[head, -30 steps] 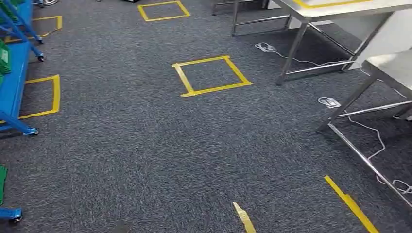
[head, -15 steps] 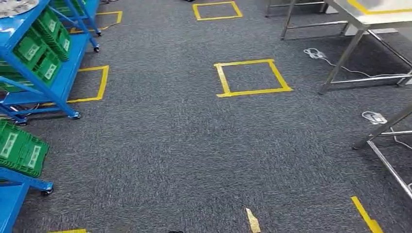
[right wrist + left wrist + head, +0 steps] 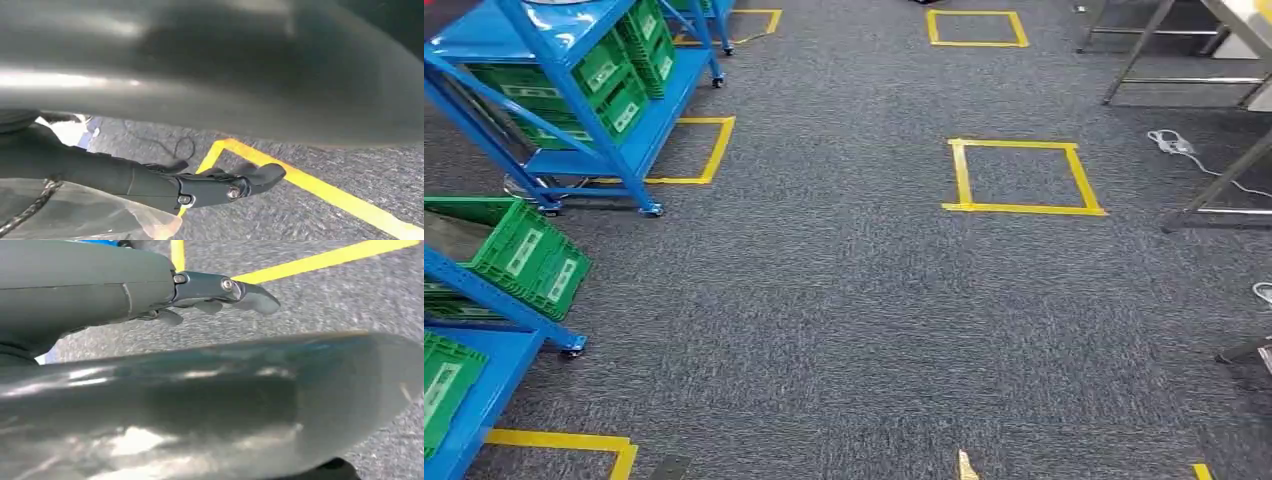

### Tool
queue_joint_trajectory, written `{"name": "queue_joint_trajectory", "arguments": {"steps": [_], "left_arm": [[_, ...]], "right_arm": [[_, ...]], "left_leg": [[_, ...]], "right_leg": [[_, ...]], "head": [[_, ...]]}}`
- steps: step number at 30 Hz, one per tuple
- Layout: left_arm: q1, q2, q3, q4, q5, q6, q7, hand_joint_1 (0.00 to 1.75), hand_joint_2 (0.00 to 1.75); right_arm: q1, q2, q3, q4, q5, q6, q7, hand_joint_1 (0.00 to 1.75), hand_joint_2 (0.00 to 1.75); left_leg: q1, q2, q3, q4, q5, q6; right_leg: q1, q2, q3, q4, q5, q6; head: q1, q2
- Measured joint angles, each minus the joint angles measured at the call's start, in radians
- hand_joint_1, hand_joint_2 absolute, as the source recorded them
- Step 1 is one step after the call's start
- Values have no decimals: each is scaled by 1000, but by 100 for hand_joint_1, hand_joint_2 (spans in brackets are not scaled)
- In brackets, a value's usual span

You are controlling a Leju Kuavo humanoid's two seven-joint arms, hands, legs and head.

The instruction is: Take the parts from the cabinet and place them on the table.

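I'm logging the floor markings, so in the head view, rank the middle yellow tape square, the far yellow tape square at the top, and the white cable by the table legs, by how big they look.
1. Middle tape square.
2. Far tape square, though distance shrinks it.
3. White cable.

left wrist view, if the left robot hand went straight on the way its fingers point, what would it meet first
Probably just carpet. The left robot hand holds nothing, and its fingers point out over the grey carpet toward a strip of yellow floor tape. Nothing stands in that line, though depth is hard to judge.
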Motion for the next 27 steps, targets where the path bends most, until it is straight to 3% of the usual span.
{"name": "queue_joint_trajectory", "arguments": {"steps": [1, 2, 3, 4, 7, 8, 9, 10, 12, 13, 14, 15, 17, 18, 19, 22, 23, 25, 26, 27], "left_arm": [[0, 0, 2, 0, 0, 0, 0, 0, 0], [-1, -2, 2, 0, 0, 0, 0, 0, 0], [-2, -3, 2, 0, 0, 0, 0, 0, 0], [-5, -3, 3, 0, 0, 0, 0, 0, 0], [-1, -3, 3, 0, -8, 1, 0, 0, 0], [1, -2, 3, 0, -11, 4, 0, 0, 0], [1, -3, 3, 0, -16, 5, -2, 0, 0], [-2, -3, 3, 0, -18, 5, -2, 0, 0], [-8, -3, 3, 0, -21, 5, -4, 0, 0], [-7, -3, 3, 0, -24, 3, -5, 0, 0], [-6, -2, 3, 0, -26, 3, -5, 0, 0], [-3, -2, 3, 0, -28, 4, -5, 0, 0], [-3, -1, 3, 0, -30, 4, -5, 0, 0], [-4, -1, 3, 0, -32, 5, -5, 0, 0], [-9, 0, 3, 0, -34, 5, -5, 0, 0], [-9, 3, 3, 0, -35, 5, -4, 0, 0], [-7, 5, 3, 0, -34, 5, -4, 0, 0], [-4, 6, 3, 0, -27, 6, -5, 0, 0], [-8, 6, 3, 0, -25, 6, -8, 0, 0], [-10, 5, 3, 0, -21, 8, -12, 0, 0]], "right_arm": [[-1, -1, 0, 0, 0, 0, 0, 0, 0], [-2, -2, 0, 0, 0, 1, -1, 0, 0], [-2, -3, 0, 0, 0, 2, -2, 0, 0], [0, -3, 0, 2, -1, 3, -5, 0, 0], [-4, -7, 0, 2, -9, 5, -22, 0, 0], [-3, -8, -1, 2, -15, 8, -31, 0, 0], [-3, -9, -1, 2, -18, 9, -37, 0, 0], [-4, -9, -1, 2, -21, 10, -41, 0, 0], [0, -13, -2, 2, -26, 14, -45, 0, 0], [1, -15, -2, 2, -27, 14, -50, 0, 0], [1, -16, -2, 2, -27, 14, -53, 0, 0], [0, -16, -2, 2, -27, 14, -53, 0, 0], [-3, -17, -3, 2, -27, 14, -54, 0, 0], [-3, -17, -3, 2, -27, 14, -54, 0, 0], [-2, -17, -3, 2, -26, 14, -54, 0, 0], [-9, -17, -3, 2, -20, 13, -54, 0, 0], [-12, -17, -3, 1, -16, 14, -54, 0, 0], [-14, -17, -2, 1, -9, 17, -55, 0, 0], [-12, -17, -2, 1, -6, 17, -53, 0, 0], [-10, -18, -2, 1, -3, 17, -53, 0, 0]], "left_leg": [[1, -15, 2, 1, -1, -1], [3, -32, 3, 4, -4, -6], [5, -41, 2, 7, -7, -11], [0, -54, -6, 17, -9, -17], [8, -83, -14, 13, 0, -32], [9, -89, -17, 18, -7, -36], [2, -23, -26, 42, -24, -41], [3, 17, -51, 95, -54, -46], [8, 48, -125, 249, -122, -53], [10, 52, -154, 307, -137, -55], [12, 54, -159, 316, -128, -56], [12, 57, -141, 280, -94, -54], [9, 77, -60, 118, -6, -44], [1, 126, -25, 46, 10, -36], [-13, 149, -15, 33, -7, -32], [-17, 118, -18, 24, -11, -17], [-11, 105, -11, 11, -6, -10], [-1, 86, -2, -1, 0, -1], [0, 71, -4, 0, -1, 2], [0, 57, -3, 0, -2, 4]], "right_leg": [[-1, 4, 29, -75, 51, -1], [-3, 28, 77, -183, 112, -2], [-7, 76, 100, -230, 111, -3], [-11, 97, 108, -256, 102, -2], [-2, 70, 116, -248, 103, -15], [-11, 49, 120, -257, 108, -24], [-8, 38, 124, -257, 107, -28], [-6, 23, 126, -258, 105, -38], [0, -14, 129, -258, 99, -44], [2, -31, 130, -258, 96, -46], [3, -45, 133, -258, 94, -46], [4, -60, 136, -258, 90, -45], [6, -85, 149, -258, 82, -41], [6, -95, 154, -259, 76, -38], [12, -108, 148, -259, 71, -30], [12, -144, 167, -265, 66, -21], [13, -153, 175, -267, 61, -14], [5, -33, 146, -214, 27, -8], [3, -9, 106, -137, -10, -7], [2, -2, 59, -48, -46, -5]], "head": [[0, 0], [0, 0], [0, 0], [0, 0], [-1, 0], [0, 0], [-5, 0], [-14, 0], [-14, 0], [-14, 0], [-13, 0], [-14, 0], [-14, 0], [-14, 0], [-15, 0], [-13, 0], [-13, 0], [-8, 0], [-6, 0], [-4, 0]]}}
